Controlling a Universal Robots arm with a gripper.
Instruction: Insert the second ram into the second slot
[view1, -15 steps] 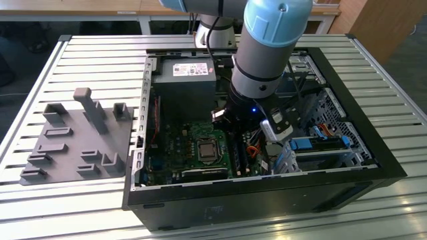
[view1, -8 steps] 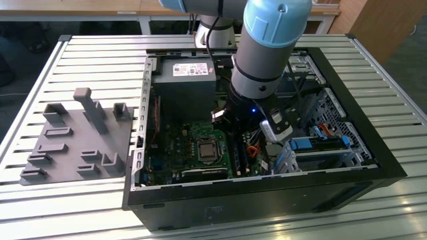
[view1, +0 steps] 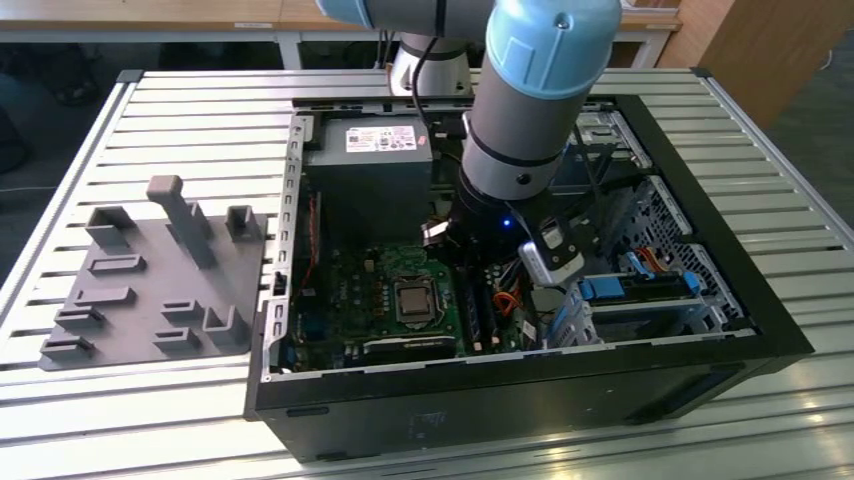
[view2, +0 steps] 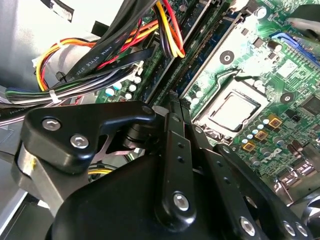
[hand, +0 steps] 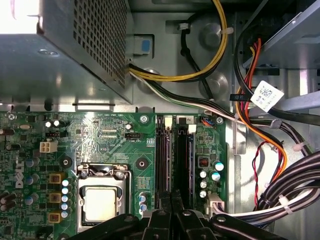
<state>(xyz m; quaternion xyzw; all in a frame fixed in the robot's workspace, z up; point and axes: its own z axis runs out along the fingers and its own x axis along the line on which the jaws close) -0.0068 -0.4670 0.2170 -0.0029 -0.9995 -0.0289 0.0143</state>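
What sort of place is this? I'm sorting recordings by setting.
Probably a robotics lab or test bench: an open computer case lies on a slatted metal table, a grey parts fixture beside it, the gripper over its motherboard.

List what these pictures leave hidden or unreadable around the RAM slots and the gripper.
- Gripper fingertips: in the first wrist view its own black linkage covers them; the gripper is shut.
- Near ends of the RAM slots: hidden behind that linkage, so how far any stick is seated cannot be judged.
- Far ends of the RAM slots in the exterior view: blocked by the arm.
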